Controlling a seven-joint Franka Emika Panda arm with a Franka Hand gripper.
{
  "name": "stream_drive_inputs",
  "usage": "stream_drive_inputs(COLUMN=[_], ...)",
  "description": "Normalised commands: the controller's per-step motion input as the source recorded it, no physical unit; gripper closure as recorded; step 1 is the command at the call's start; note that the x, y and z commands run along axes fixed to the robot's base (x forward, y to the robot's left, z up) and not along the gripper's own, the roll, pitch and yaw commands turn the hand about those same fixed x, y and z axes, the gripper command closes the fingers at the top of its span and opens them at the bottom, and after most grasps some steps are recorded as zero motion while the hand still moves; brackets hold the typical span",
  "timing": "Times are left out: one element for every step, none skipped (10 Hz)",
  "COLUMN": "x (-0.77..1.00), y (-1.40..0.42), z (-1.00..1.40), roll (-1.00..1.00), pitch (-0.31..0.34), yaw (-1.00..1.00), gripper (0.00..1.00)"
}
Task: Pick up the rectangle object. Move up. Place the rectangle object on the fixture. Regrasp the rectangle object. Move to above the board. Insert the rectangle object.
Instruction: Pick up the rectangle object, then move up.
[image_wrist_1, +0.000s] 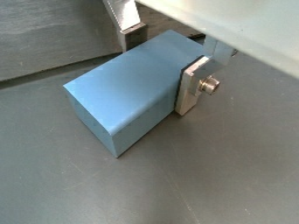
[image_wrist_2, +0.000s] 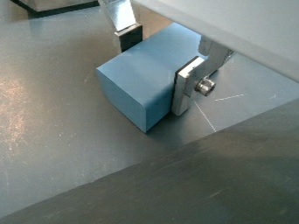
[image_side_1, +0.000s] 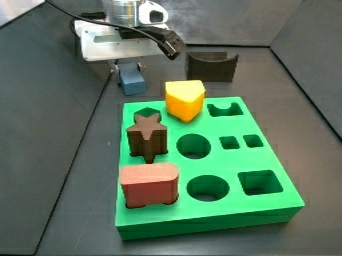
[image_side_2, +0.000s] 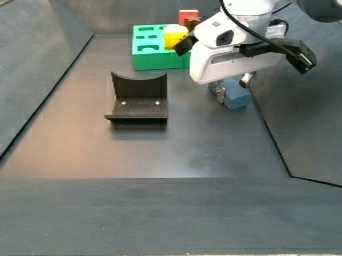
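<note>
Gripper (image_wrist_1: 162, 61) low over floor, fingers (image_wrist_1: 191, 86) clamped on both sides of rectangle object (image_wrist_1: 131, 94). Blue-grey block rests on dark floor in both wrist views, beside board (image_side_1: 201, 160) far end in side view. Fixture (image_side_2: 136, 98) stands apart from block, empty. Yellow block (image_side_1: 186, 99) and reddish-brown block (image_side_1: 148, 185) sit on board.
</note>
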Motion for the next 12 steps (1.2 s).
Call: stream_drive_inputs(x=[0.00, 0.00, 0.00, 0.00, 0.00, 0.00, 0.00, 0.00, 0.00, 0.00, -0.08, -0.08], y=[0.00, 0.00, 0.00, 0.00, 0.00, 0.00, 0.00, 0.00, 0.00, 0.00, -0.01, -0.01], z=[0.00, 0.00, 0.00, 0.00, 0.00, 0.00, 0.00, 0.00, 0.00, 0.83, 0.77, 0.69], roll=[0.00, 0.00, 0.00, 0.00, 0.00, 0.00, 0.00, 0.00, 0.00, 0.00, 0.00, 0.00], pitch=[0.000, 0.000, 0.000, 0.000, 0.000, 0.000, 0.000, 0.000, 0.000, 0.000, 0.046, 0.056], yaw=[0.00, 0.00, 0.00, 0.00, 0.00, 0.00, 0.00, 0.00, 0.00, 0.00, -0.01, 0.00], gripper=[1.00, 1.00, 1.00, 1.00, 1.00, 1.00, 1.00, 1.00, 1.00, 1.00, 1.00, 1.00])
